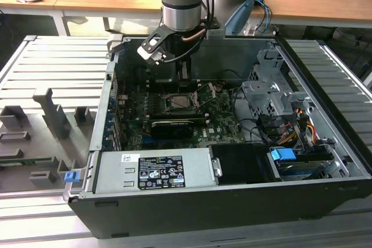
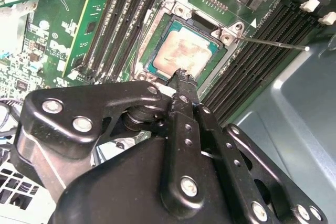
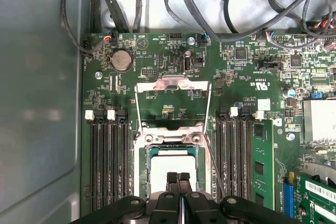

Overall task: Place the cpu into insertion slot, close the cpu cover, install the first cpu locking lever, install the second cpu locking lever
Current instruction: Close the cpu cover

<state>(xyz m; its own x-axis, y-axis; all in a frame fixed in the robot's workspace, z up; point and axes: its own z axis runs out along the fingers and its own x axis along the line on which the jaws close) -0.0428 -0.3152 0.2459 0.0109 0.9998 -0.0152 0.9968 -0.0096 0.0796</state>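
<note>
Socket [image 3: 173, 138] holds one cpu [image 2: 184, 53]; one cpu cover [image 3: 174, 83] raised open; gripper [image 3: 178, 177] fingers together by cpu

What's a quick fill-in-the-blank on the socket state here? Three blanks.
1. The cpu lies in its ___.
2. The cpu cover stands ___, not down over the chip.
3. The claw, poised over the cpu, is ___ and holds nothing.
Missing words: socket; open; shut.
</note>
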